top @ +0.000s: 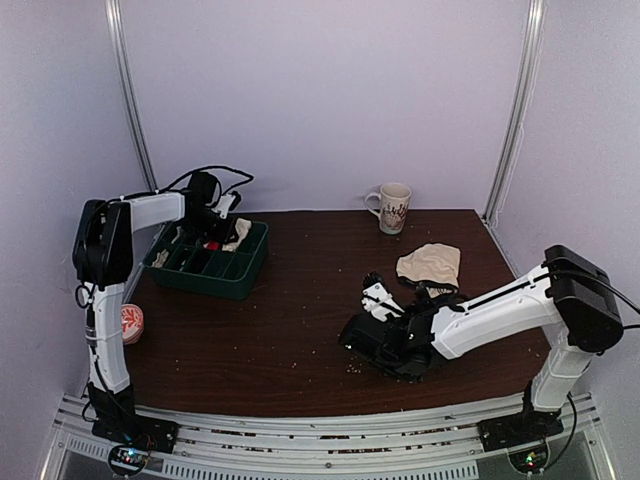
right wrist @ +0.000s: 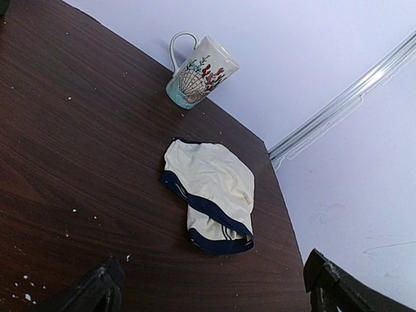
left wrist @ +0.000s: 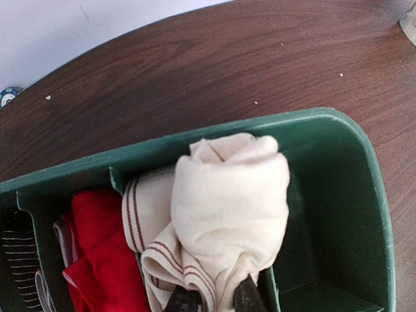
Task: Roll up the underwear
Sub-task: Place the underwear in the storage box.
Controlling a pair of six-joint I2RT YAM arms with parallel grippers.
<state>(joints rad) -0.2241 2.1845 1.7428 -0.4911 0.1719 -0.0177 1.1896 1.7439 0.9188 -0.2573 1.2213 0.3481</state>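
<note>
Cream underwear (right wrist: pixel 211 195) lies flat ahead of the wide-open right gripper (right wrist: pixel 213 278) — the nearer one (left gripper (left wrist: pixel 216 300) pinches a rolled pair (left wrist: pixel 227 195)).

Lab booth: plain walls (top: pixel 330 100), aluminium rails (top: pixel 320 428), robot arms (top: pixel 500 305) bolted at table (top: pixel 290 330).

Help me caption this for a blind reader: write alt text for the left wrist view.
A rolled cream underwear bundle with reddish stripes is pinched at its lower edge by the left end effector, at the second-from-right compartment of a green tray. A red garment fills the next compartment, and the dark wooden table lies beyond.
</note>
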